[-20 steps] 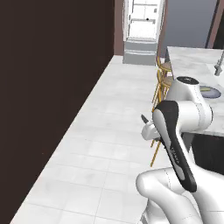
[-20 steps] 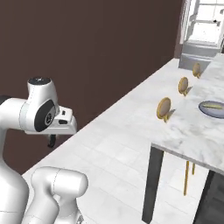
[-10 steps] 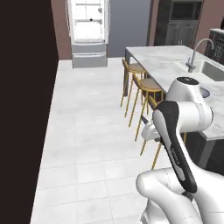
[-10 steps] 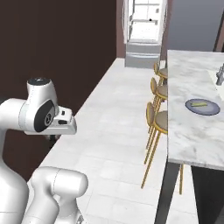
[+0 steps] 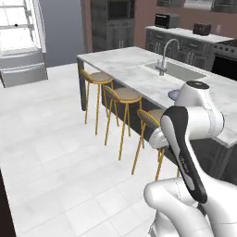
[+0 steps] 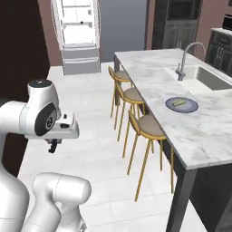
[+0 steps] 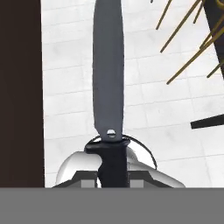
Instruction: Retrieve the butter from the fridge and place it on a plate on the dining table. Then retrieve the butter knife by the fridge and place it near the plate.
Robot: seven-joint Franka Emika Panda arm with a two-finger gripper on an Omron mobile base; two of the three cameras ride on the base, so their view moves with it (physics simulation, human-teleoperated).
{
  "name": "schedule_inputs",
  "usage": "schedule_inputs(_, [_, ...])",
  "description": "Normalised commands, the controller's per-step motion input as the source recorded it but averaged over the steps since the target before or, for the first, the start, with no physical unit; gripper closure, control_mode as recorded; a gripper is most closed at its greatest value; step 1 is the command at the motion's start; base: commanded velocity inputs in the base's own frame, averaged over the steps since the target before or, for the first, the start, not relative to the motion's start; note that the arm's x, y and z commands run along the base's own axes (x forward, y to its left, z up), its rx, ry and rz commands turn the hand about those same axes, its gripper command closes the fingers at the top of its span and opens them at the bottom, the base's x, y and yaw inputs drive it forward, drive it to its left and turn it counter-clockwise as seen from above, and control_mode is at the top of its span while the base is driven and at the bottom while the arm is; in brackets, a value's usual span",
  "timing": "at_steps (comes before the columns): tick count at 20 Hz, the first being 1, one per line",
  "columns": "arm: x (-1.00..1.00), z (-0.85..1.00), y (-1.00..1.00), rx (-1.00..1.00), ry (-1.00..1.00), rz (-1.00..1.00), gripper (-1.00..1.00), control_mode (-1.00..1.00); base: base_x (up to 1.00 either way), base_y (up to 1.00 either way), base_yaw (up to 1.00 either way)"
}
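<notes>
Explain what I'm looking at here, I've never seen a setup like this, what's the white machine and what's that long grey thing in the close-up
These are computer-rendered pictures of a white robot arm on a driving base in a kitchen. Two cameras ride on the base behind the arm, one to its left and one to its right. The third camera sits on the hand and looks along the gripper.

The long grey thing is the blade of the butter knife; the gripper is shut on its black handle, and the blade points out over the tiled floor.

To the robot's right stands the dining table, a marble-topped island with a sink and stools. On it lies the plate with the butter on it. At the far end of the room is the fridge, open and bright inside.
</notes>
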Motion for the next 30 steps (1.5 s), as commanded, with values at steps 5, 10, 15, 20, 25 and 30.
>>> schedule_inputs(5, [0.00,0.00,0.00,0.00,0.00,0.00,1.00,1.00,0.58,0.71,-0.71])
schedule_inputs(10, [0.00,0.00,0.00,0.00,0.00,0.00,1.00,1.00,0.58,0.59,-0.76])
schedule_inputs(15, [0.00,0.00,0.00,0.00,0.00,0.00,1.00,1.00,0.49,0.60,-0.75])
schedule_inputs(20, [0.00,0.00,0.00,0.00,0.00,0.00,1.00,1.00,0.32,0.60,-0.76])
schedule_inputs(25, [0.00,0.00,0.00,0.00,0.00,0.00,1.00,1.00,0.32,0.63,-0.74])
schedule_inputs(30, [0.00,0.00,0.00,0.00,0.00,0.00,1.00,1.00,0.54,0.76,-0.64])
